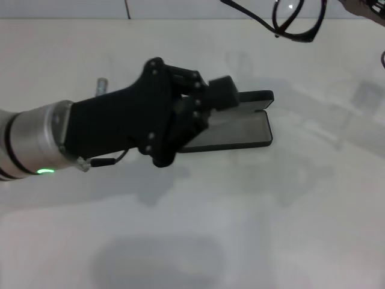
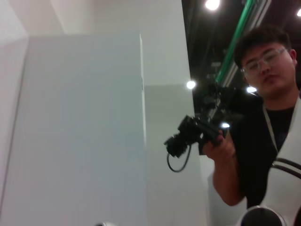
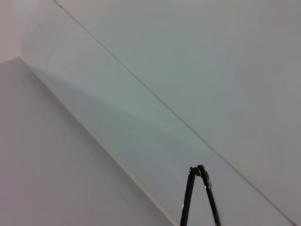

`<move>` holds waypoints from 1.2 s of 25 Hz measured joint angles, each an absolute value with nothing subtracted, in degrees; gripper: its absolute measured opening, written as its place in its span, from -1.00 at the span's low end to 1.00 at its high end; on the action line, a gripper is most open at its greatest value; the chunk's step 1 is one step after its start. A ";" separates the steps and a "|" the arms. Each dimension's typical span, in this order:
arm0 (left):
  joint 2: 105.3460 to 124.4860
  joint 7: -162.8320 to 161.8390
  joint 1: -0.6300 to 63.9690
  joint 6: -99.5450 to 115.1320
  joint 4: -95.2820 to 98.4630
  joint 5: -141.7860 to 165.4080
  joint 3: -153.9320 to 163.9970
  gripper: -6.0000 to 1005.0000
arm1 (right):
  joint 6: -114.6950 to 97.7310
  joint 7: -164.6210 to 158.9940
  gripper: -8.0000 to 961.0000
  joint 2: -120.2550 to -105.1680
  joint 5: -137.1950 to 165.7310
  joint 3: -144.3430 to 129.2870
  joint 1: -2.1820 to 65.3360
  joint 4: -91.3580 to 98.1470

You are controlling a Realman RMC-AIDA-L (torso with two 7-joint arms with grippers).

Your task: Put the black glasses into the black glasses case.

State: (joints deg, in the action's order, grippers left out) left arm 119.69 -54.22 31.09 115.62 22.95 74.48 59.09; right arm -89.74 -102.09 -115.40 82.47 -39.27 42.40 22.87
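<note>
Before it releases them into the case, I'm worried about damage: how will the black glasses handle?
Probably light and fragile: the black glasses have a thin frame and slender temple arms. Held aloft away from the open black glasses case, they could swing or snag; the lenses may scratch.

The left gripper [image 1: 219, 96] is matte black with angular linkages and small screws, mounted on a silver cylindrical wrist bearing a glowing green light and a thin black cable.

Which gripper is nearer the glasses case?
Left. The left gripper is at the open black glasses case, over its left end; the right gripper is up at the far right corner, well away.
</note>
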 joint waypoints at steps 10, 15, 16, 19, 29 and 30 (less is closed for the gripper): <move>119.90 -52.19 34.24 110.78 18.93 76.04 59.33 -0.95 | -91.64 -102.51 -0.84 -115.61 82.49 -42.32 46.46 19.38; 120.01 -52.14 34.38 108.49 18.90 75.52 58.98 -0.95 | -91.61 -102.47 -0.84 -115.97 82.37 -44.68 47.24 17.81; 120.03 -52.14 34.40 108.35 18.90 75.48 58.95 -0.95 | -91.60 -102.40 -0.84 -116.04 82.37 -45.02 47.45 17.30; 120.12 -52.12 34.42 108.21 18.90 75.40 58.92 -0.95 | -91.33 -102.13 -0.84 -116.19 82.36 -46.05 47.74 16.58; 120.09 -52.02 34.45 108.06 18.28 74.34 59.01 -0.95 | -91.68 -101.95 -0.84 -116.02 82.51 -48.49 48.22 16.60; 120.09 -52.02 34.46 107.99 18.26 74.33 59.02 -0.95 | -91.83 -101.95 -0.84 -115.96 82.50 -48.90 48.27 16.77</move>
